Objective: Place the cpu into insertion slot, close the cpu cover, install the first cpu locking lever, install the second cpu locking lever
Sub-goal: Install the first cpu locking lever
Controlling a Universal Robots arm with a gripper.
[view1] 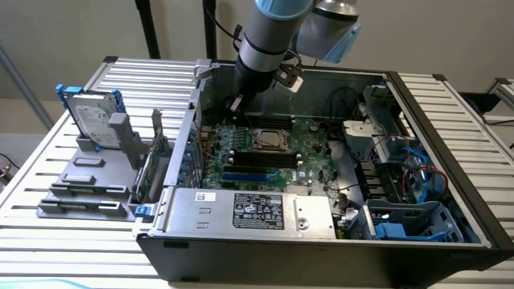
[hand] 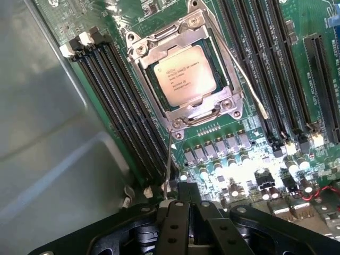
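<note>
Inside the open computer case [view1: 265, 253], your gripper [hand: 188, 201] hangs over the green board [hand: 234, 125], jaws apparently drawn together on nothing. Ahead of them, the cpu cover [hand: 202, 106] lies closed over the cpu [hand: 185, 74] in the insertion slot [view1: 269, 139]. One thin lever [hand: 168, 170] runs lengthwise back to the jaws.

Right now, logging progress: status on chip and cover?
Gripper at tip of thin wire lever. Pale silver-grey square chip seated under silver metal frame cover. Other wire lever looks unlatched.

Arm [view1: 269, 36] reaching steeply downward, pincer [hand: 190, 207] pointing down, fingers [hand: 174, 226] pressed together
</note>
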